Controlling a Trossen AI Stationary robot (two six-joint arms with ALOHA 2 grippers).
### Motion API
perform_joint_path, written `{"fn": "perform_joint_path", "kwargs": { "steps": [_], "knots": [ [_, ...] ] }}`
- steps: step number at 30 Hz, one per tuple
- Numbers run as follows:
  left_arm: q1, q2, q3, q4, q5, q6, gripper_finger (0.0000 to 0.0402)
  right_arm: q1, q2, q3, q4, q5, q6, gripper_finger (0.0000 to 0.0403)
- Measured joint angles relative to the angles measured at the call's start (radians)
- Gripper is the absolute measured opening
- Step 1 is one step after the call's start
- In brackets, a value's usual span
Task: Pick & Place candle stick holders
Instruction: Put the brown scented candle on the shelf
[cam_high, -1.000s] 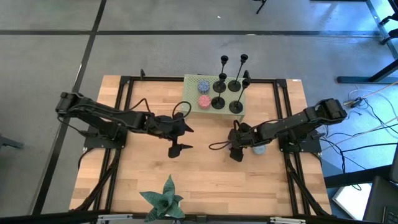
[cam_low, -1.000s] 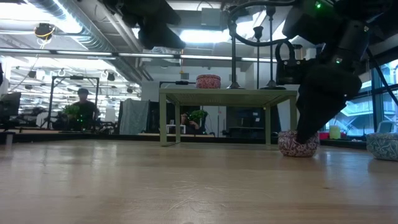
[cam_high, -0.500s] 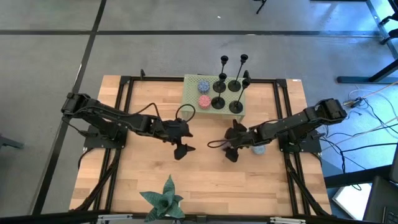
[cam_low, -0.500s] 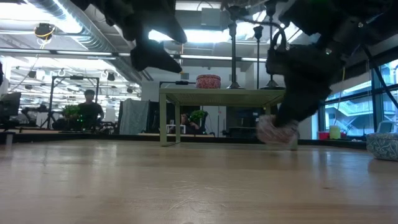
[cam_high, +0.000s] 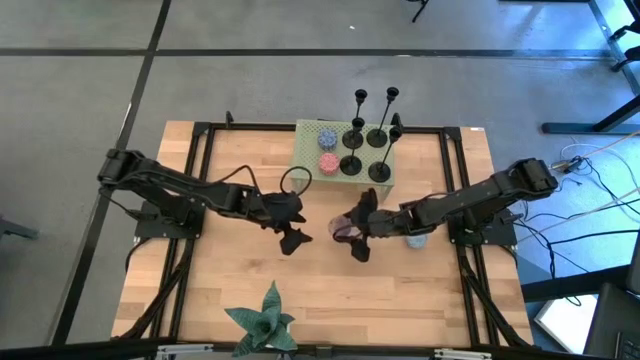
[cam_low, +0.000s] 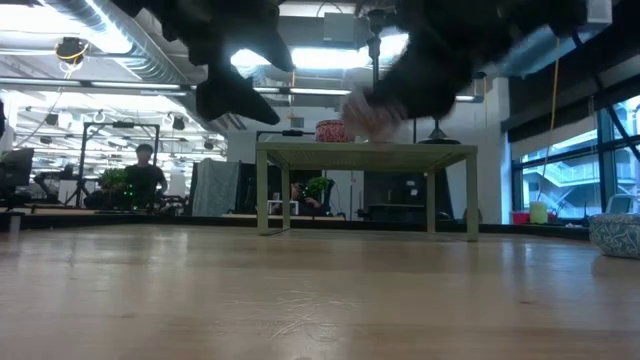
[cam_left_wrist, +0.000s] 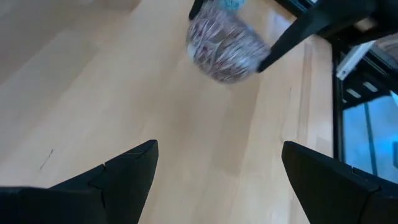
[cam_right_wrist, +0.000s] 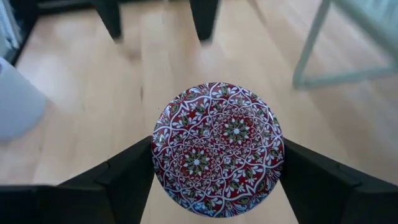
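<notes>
My right tool (cam_right_wrist: 217, 186) grips a round red patterned tin (cam_right_wrist: 217, 148) above the counter (cam_high: 210, 280); my left tool (cam_left_wrist: 217, 180) hangs wide, empty. The candle stick holders (cam_high: 365, 135) stand on the green stand (cam_high: 310, 165).

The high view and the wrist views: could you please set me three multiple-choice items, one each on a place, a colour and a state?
1. Where is the green star-shaped plant?
A. On the raised green stand
B. On the wooden table, by the edge at the bottom of the high view
C. In a tool

2. What colour is the patterned tin held in the right tool?
A. Plain blue
B. Yellow
C. Mainly red

3. What state is the left tool in?
A. Open and empty
B. Shut on a candle stick holder
C. Shut on the plant

Key: B, the plant stands alone near that edge; C, the right wrist view shows a red mandala pattern; A, its fingers are spread with only bare wood between them.
</notes>
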Motion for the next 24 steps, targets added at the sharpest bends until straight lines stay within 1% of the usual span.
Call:
{"fn": "perform_joint_path", "kwargs": {
  "steps": [2,5,8,11,13,15,17,19,24],
  "knots": [
    [0.006,-0.016,0.000,-0.014,0.027,0.015,0.0340,0.000,0.000,0.051,-0.027,0.004,-0.034,0.0306],
    [0.011,-0.056,0.000,-0.062,0.029,0.032,0.0340,-0.001,0.000,0.130,-0.065,0.022,-0.070,0.0306],
    [0.011,-0.112,0.000,-0.132,-0.009,0.053,0.0340,-0.001,0.001,0.211,-0.125,0.088,-0.104,0.0306],
    [0.011,-0.182,0.000,-0.196,-0.078,0.103,0.0340,-0.001,0.020,0.291,-0.183,0.139,-0.117,0.0306],
    [0.011,-0.223,0.000,-0.214,-0.139,0.143,0.0340,-0.001,0.050,0.342,-0.212,0.162,-0.116,0.0306],
    [0.011,-0.267,0.000,-0.249,-0.196,0.181,0.0340,-0.008,0.094,0.394,-0.231,0.163,-0.117,0.0306],
    [0.011,-0.299,0.000,-0.246,-0.235,0.225,0.0340,-0.016,0.143,0.443,-0.231,0.162,-0.122,0.0307],
    [0.011,-0.328,0.000,-0.259,-0.247,0.272,0.0340,-0.022,0.194,0.497,-0.233,0.177,-0.143,0.0307],
    [0.008,-0.361,0.000,-0.296,-0.239,0.453,0.0340,-0.037,0.271,0.613,-0.336,0.314,-0.142,0.0307]
  ]
}}
